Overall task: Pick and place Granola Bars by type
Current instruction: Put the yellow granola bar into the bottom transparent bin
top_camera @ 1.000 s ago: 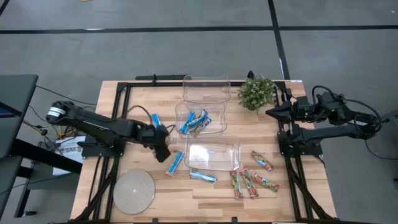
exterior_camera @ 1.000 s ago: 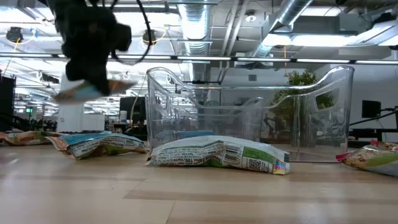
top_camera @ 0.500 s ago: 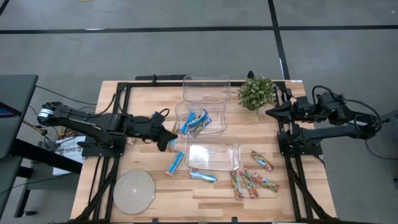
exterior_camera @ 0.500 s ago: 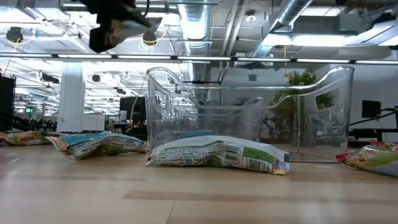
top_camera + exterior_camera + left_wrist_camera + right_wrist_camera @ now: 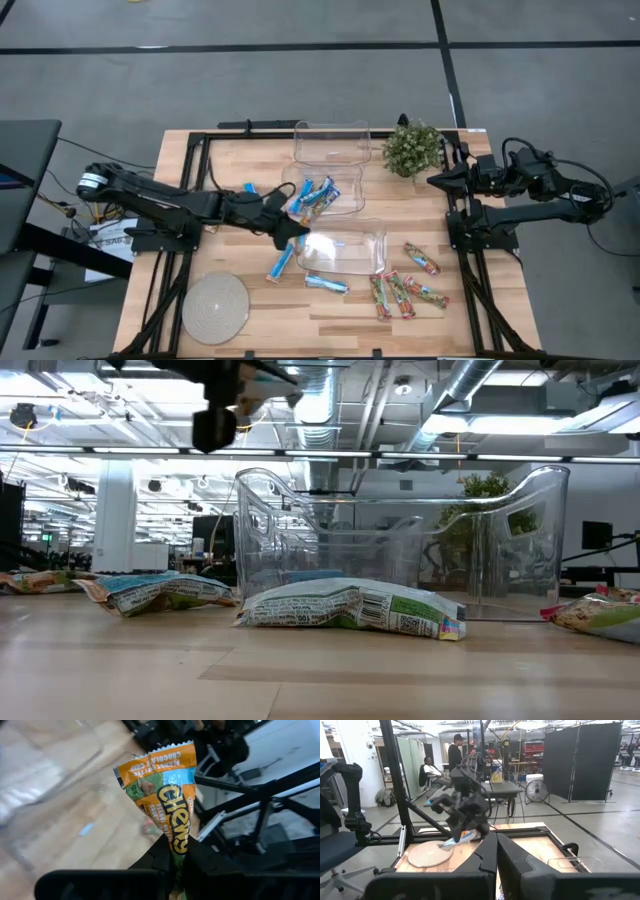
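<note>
1. Held bar (image 5: 167, 800): shiny wrapper, orange top band w/ crimped edge, tan/green middle, light-blue patch; pinched at its lower end in the left gripper (image 5: 292, 228), fingers clamped tight on it.
2. Overhead: left gripper sits at the 9 o'clock edge of the near clear bin (image 5: 342, 250), roughly table centre. Middle bin (image 5: 322, 188) holds a few blue bars (image 5: 312, 196); far bin (image 5: 331, 141) at 12 o'clock, just beside the plant (image 5: 412, 147).
3. Loose on the table: two blue bars (image 5: 282, 262) at 7 o'clock of the near bin, several red-green-orange bars (image 5: 405, 291) at 4–5 o'clock, round mat (image 5: 215, 308) at 7–8 o'clock of the table.
4. Right gripper (image 5: 432, 181) parked just inside the table's 3 o'clock edge, fingers shut, nothing held.
5. Only the left wrist cam shows the print: "Chewy" in big yellow letters; orange band reads "...chocolate chip", partly cut off.
6. Low cam shows what overhead can't: gripper well above the table, bar's end poking out; a flat wrapper w/ barcode & fine print, too small to read.
7. Right wrist cam: left arm holding the bar; two people in the room behind.
</note>
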Robot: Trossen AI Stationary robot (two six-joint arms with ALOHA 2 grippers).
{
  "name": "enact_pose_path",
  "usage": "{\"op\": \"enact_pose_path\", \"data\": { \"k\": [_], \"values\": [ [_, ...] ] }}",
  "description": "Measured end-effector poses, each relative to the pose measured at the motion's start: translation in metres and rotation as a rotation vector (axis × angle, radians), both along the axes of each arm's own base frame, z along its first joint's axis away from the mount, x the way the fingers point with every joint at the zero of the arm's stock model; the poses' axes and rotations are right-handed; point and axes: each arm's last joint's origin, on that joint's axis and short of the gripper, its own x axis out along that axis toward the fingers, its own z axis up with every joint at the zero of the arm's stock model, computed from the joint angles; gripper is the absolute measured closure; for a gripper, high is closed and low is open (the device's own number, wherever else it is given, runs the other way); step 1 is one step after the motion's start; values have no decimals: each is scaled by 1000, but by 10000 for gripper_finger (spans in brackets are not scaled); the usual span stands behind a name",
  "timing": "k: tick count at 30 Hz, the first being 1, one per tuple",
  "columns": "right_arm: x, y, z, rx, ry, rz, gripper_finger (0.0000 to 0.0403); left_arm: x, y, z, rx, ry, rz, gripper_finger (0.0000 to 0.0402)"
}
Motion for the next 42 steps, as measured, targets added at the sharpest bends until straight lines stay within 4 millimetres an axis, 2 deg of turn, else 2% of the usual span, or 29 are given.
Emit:
{"op": "enact_pose_path", "data": {
  "k": [4,13,21,25,42],
  "values": [
    [0,0,0,0,0,0,403,18,-4,-8,-35,16,-25,387],
    [0,0,0,0,0,0,403,59,-6,-3,36,89,-37,386],
    [0,0,0,0,0,0,403,82,-1,7,161,226,-52,385],
    [0,0,0,0,-1,0,403,82,1,12,217,248,6,384],
    [0,0,0,0,0,0,403,72,4,-1,249,406,57,384]
  ]
}}
